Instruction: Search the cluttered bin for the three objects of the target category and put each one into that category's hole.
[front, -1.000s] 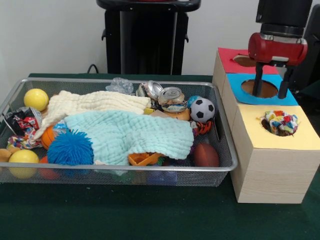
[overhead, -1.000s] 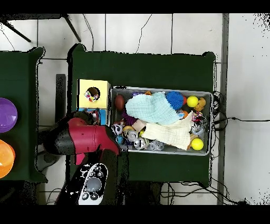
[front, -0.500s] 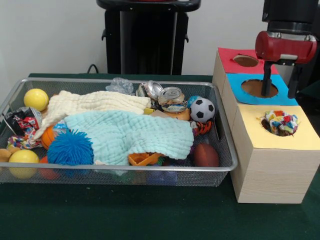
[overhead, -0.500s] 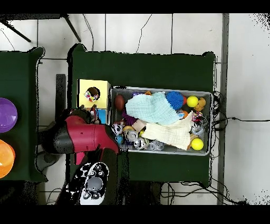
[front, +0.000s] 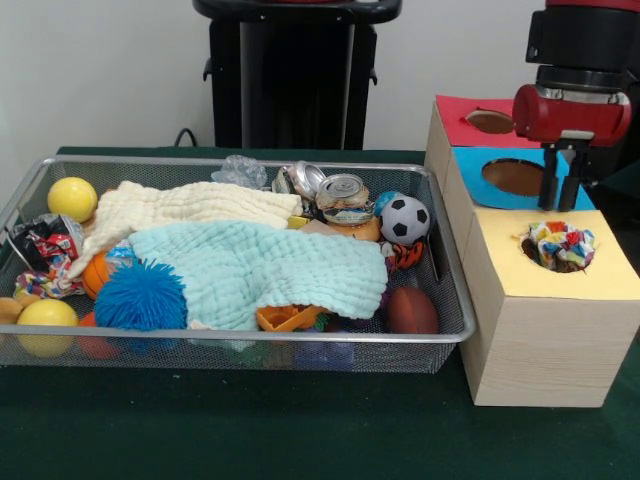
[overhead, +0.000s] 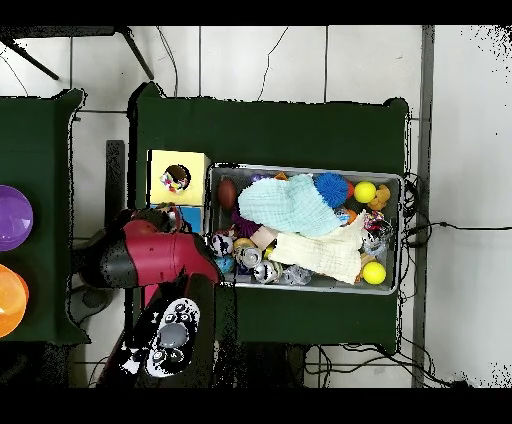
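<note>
The wire mesh bin (front: 250, 337) lies on the green table, full of clutter; it also shows in the overhead view (overhead: 300, 169). One knotted cloth toy (front: 560, 245) sits in the hole of the yellow-topped box (front: 600, 285) and shows from above too (overhead: 175, 181). Another multicoloured cloth toy (front: 40, 283) lies at the bin's left end, partly under other things. My gripper (front: 561, 205) hangs above the right part of the blue-topped box (front: 470, 165), just behind the yellow hole. Its fingers stand close together with nothing between them. In the overhead view the red arm (overhead: 150, 255) hides it.
A cream cloth (front: 180, 205) and a mint cloth (front: 260, 265) cover much of the bin. A blue spiky ball (front: 140, 298), yellow balls (front: 72, 197), a small football (front: 405, 220), cans (front: 343, 197) and a brown ball (front: 412, 310) lie around them. A red-topped box (front: 455, 115) stands behind the blue one.
My gripper has moved from over the blue hole toward the picture's right. Its fingers have drawn together. The toy in the yellow hole and the bin's contents have not moved.
</note>
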